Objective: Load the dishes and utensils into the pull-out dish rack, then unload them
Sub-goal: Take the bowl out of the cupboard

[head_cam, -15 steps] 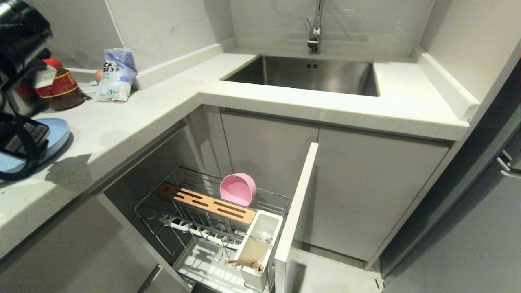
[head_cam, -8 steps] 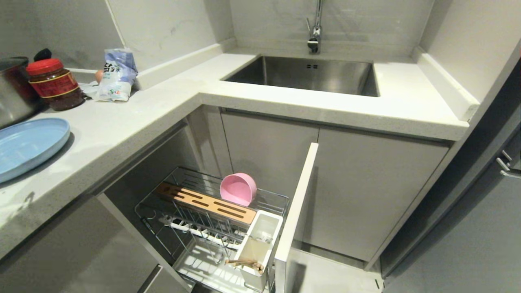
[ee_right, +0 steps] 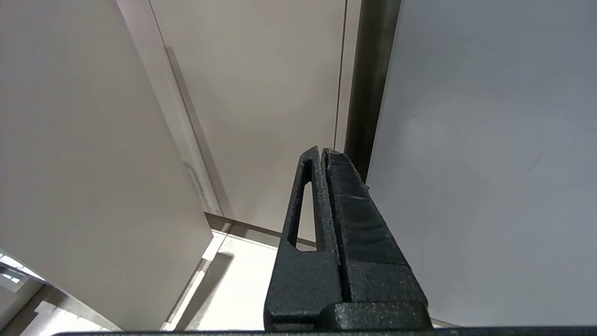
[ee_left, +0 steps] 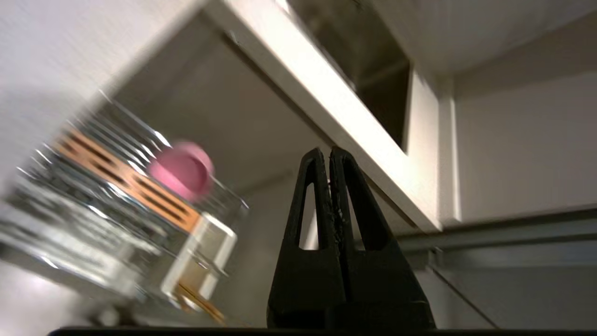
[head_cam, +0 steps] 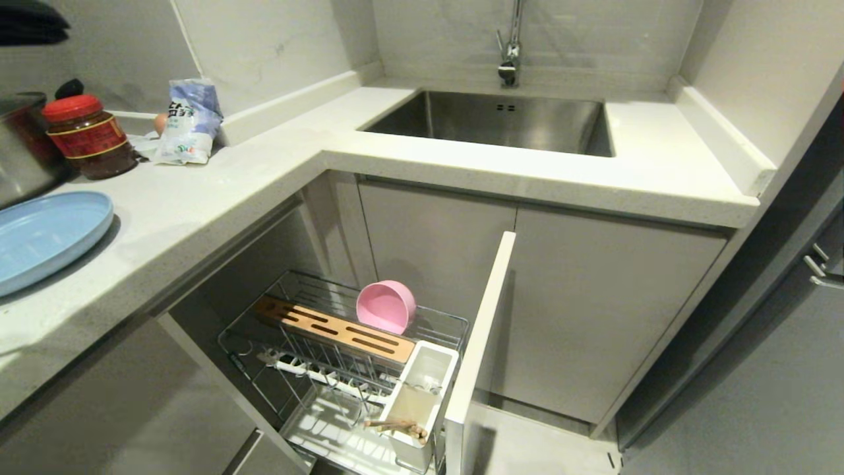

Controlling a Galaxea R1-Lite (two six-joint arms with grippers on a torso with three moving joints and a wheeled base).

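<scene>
Your left gripper (ee_left: 329, 154): pressed together, empty, in the air. Right gripper (ee_right: 323, 151): likewise, parked by cabinets. Pink bowl (head_cam: 386, 306), chopsticks (head_cam: 397, 427): in your dish rack (head_cam: 343, 369). Blue plate (head_cam: 46, 237): countertop (head_cam: 217, 191).

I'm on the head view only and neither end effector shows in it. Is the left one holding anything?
Observer: No. The left end effector is shut, its fingers pressed together with nothing between them.
Operator: What is it facing?
Observer: Its wrist view looks toward the pull-out dish rack, with the pink bowl inside it.
Operator: And the right one?
Observer: The right end effector is shut and empty, facing plain cabinet fronts.
</scene>
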